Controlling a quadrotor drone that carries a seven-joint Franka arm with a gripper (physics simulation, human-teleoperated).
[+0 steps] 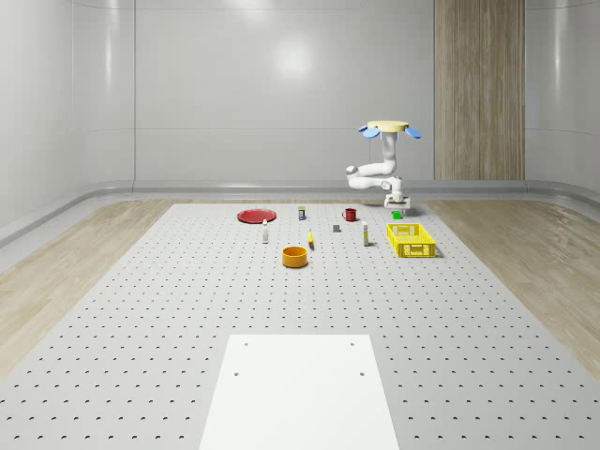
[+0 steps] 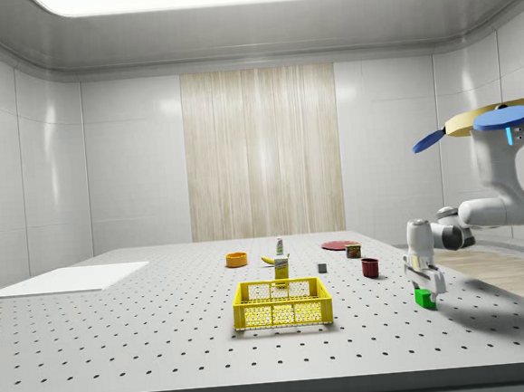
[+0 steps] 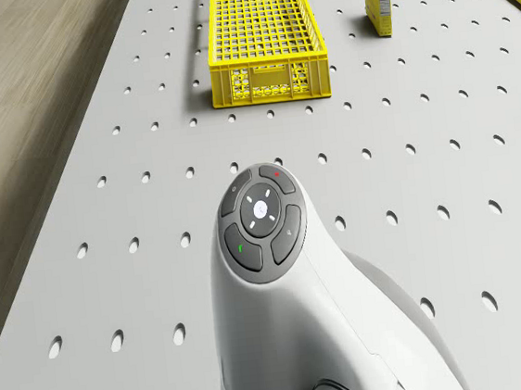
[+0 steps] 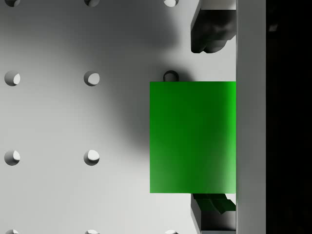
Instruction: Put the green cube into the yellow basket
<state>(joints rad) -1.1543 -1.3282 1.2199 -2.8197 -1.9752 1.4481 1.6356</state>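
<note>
- Your drone [image 2: 497, 121] hovers beyond the table's edge; gripper [image 2: 426, 294] lowered at the cube [image 4: 192, 136]
- Fingers [image 4: 209, 31] apart, one each side of the cube; contact unclear
- Cube on the table [image 1: 187, 309]; basket [image 2: 282, 303] well apart from the gripper

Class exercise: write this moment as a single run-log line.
drone: airborne at table's edge | gripper: down at green cube, fingers either side | cube: on table, outside basket

The small green cube [image 2: 423, 298] sits on the perforated grey metal table [image 2: 119, 339], at the side view's right of the yellow plastic mesh basket [image 2: 282, 303], well apart. The drone [image 2: 497, 121] hovers above the table's edge, and the white two-finger gripper [image 2: 425, 284] hangs over the cube.
</note>
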